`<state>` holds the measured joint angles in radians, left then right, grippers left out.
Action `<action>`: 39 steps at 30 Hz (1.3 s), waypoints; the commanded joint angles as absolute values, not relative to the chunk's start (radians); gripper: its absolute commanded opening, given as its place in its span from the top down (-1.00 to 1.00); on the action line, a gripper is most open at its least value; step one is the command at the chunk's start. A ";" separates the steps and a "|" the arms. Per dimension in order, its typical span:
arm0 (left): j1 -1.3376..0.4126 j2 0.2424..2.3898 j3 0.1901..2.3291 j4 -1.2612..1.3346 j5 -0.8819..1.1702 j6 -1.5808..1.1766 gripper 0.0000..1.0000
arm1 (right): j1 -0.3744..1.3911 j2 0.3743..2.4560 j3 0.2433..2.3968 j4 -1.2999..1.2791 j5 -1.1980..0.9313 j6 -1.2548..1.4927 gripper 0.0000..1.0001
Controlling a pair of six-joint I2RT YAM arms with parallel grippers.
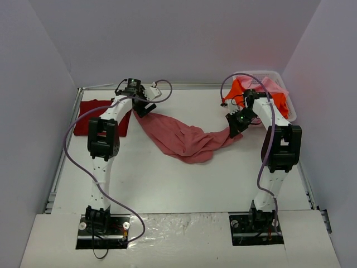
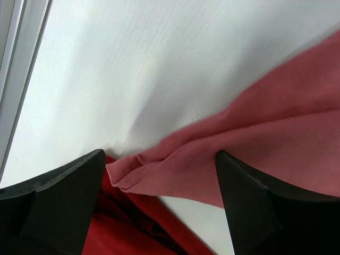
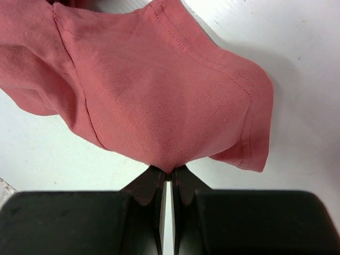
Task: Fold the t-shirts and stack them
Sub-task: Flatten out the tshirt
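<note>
The left arm reaches toward 1 o'clock, and the left end effector (image 1: 144, 107) stands spread wide over one edge of the rose-red t-shirt (image 1: 187, 142). The shirt sprawls across the middle of the counter (image 1: 167, 184). The right arm bends toward 11 o'clock, with the right end effector (image 3: 166, 172) pinched tight on the shirt's other end.

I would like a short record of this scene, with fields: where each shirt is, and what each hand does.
rose shirt: crumpled on the table, stretched between both hands
left hand: open, shirt's edge between its fingers
right hand: shut on the rose shirt
dark red shirt: lying flat, far left
basket: far right, holds orange shirt and pink shirt
</note>
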<state>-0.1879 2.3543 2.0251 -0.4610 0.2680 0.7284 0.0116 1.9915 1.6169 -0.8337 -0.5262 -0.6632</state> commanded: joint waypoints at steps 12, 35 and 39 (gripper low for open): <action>-0.176 2.467 2.233 -0.896 0.397 0.834 0.27 | 0.005 1.959 1.586 -0.884 -0.495 -0.678 1.00; -0.110 1.904 2.117 -0.900 0.262 0.534 0.95 | -0.049 1.935 2.045 -0.923 -0.555 -0.595 1.00; -0.107 1.688 1.993 -0.923 0.268 0.531 0.95 | -0.054 1.850 1.973 -0.923 -0.568 -0.614 1.00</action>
